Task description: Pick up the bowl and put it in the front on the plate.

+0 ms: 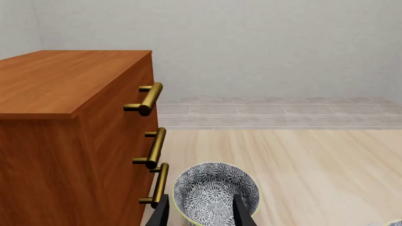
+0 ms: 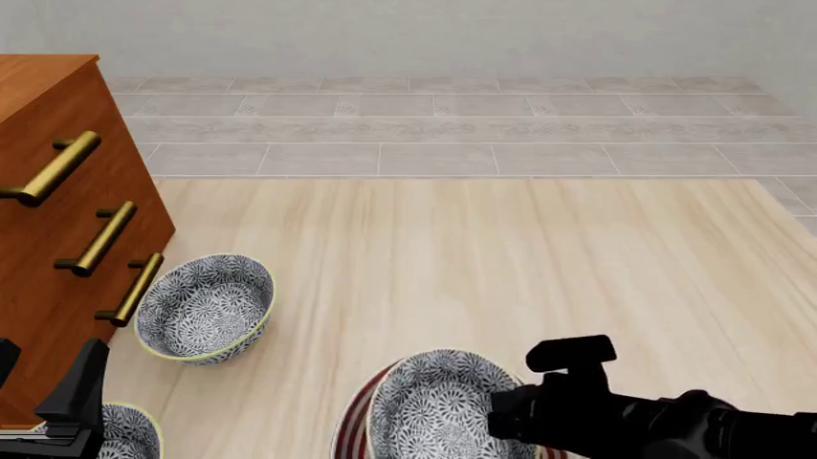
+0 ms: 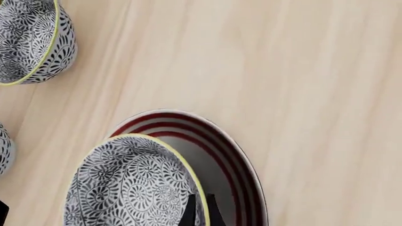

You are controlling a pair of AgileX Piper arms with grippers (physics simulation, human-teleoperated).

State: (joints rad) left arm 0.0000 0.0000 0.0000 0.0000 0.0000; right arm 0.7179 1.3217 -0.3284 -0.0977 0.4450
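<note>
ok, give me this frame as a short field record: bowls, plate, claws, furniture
bowl on plate: patterned bowl sits on the plate, toward one side rather than centred
plate: white with red rings, near edge of the table
right claw: right claw pinches that bowl's rim, one finger inside, one outside
other bowls: second bowl beside the drawer cabinet; third bowl at the lower left corner, partly cut off
left claw: left claw open, fingers by the third bowl, short of the second; contact unclear
cabinet: wooden, three brass handles
</note>
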